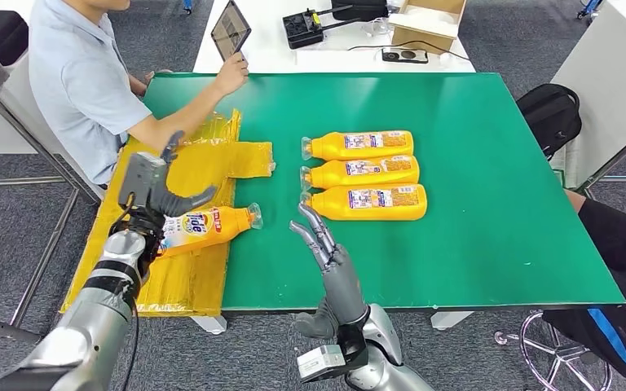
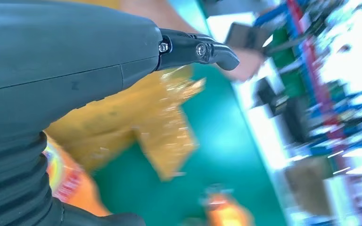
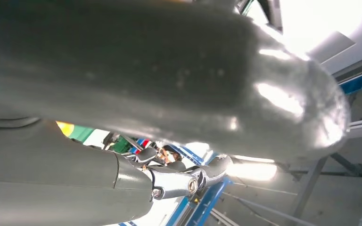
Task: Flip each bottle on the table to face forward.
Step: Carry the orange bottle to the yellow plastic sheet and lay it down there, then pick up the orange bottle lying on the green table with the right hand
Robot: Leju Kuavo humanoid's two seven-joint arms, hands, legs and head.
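Three yellow bottles lie side by side on the green table (image 1: 473,204), caps to the left, labels up: the far bottle (image 1: 359,145), the middle bottle (image 1: 360,171) and the near bottle (image 1: 367,201). A fourth yellow bottle (image 1: 208,226) lies on a yellow plastic sheet (image 1: 187,277) at the table's left edge, its colourful label up and cap to the right. My left hand (image 1: 156,189) hovers over its base end with fingers spread, holding nothing; the bottle (image 2: 70,183) shows blurred beside the hand (image 2: 66,75). My right hand (image 1: 326,248) stands with straight fingers (image 3: 179,181) high above the table's near edge.
A person in a light blue shirt (image 1: 81,81) sits at the table's left, one arm reaching onto the sheet, holding a tablet (image 1: 231,29). Another person's leg (image 1: 619,277) is at the right edge. A white table (image 1: 293,57) behind carries a box and devices.
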